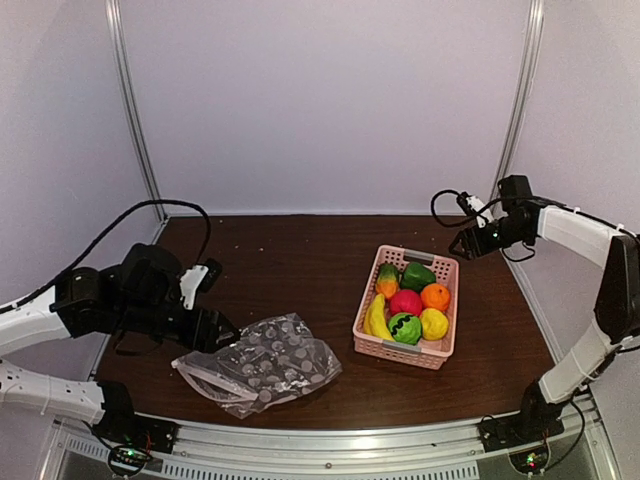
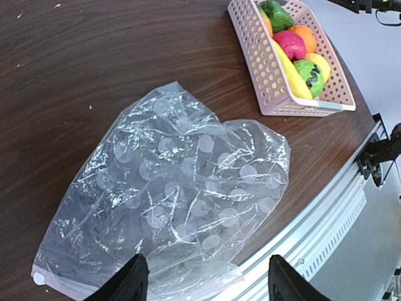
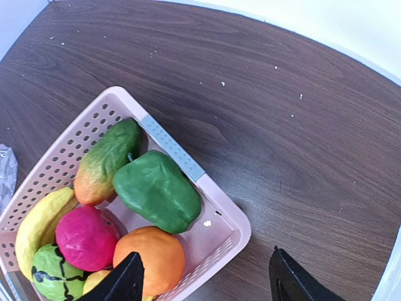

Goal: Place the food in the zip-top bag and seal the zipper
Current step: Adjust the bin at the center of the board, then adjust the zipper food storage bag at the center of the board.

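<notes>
Left wrist only: zipper slider (image 2: 39, 278) at bag (image 2: 182, 200) corner; all jaws spread.

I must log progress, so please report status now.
Left gripper open near bag. Right gripper open near basket. Food all in basket, bag empty. Nothing blocking.

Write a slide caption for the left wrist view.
Crinkled zip-top bag on the dark table; pink basket of toy food beyond.
</notes>
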Robot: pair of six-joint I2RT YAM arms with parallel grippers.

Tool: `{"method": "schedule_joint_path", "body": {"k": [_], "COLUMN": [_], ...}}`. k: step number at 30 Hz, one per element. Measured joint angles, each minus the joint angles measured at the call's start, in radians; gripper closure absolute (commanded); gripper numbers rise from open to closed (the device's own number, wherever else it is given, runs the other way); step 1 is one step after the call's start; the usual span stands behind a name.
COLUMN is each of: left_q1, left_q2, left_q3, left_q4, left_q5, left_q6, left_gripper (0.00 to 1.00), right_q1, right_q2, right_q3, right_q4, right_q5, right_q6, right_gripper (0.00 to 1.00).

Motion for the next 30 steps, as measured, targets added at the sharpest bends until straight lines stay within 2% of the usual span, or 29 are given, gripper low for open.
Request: {"method": "schedule_joint_path", "body": {"k": [4,7,11,14,20,26,30], "left_q1": [-0.034,-0.123,-0.27,-0.322,-0.372,-0.415,-0.418], "left_q2": [0.108,0.258,0.428,0.46,0.509,0.718,0.842], "left_q3": [0.09,0.18,0.285,0.288,0.332,0.414,0.447], "left_q4": [-0.089,-0.193,-0.305,-0.343,-0.412,-0.469,-0.532], "left_q5": [0.002,-0.026,-0.076,-0.074,-0.097,-0.165,-0.257], "left_q6": [0.096,0.195,0.333,0.405,0.45,0.437,0.399], "left_gripper": [0.38,0.35,0.36,0.38,0.41,0.5,0.51], "right_q1": [0.0,0.018,0.114,0.211,0.271,0.299,0.314], "right_q2": [-0.089,-0.124,-0.18,-0.229,-0.246,-0.245,-0.246], "right_q3": [-0.039,-0.051,-0.06,-0.074,-0.1,-0.118,-0.118], "right_q4": [-0.006,-0.048,-0.098,-0.123,-0.143,-0.146,-0.151], "right_q5": [-0.055,-0.099,-0.116,-0.133,-0.147,-0.153,-0.164], "right_q6": [-0.041,-0.096,-0.186,-0.232,-0.259,-0.258,-0.261], "right_gripper": [0.37,0.36,0.35,0.35,0.35,0.35,0.34]}}
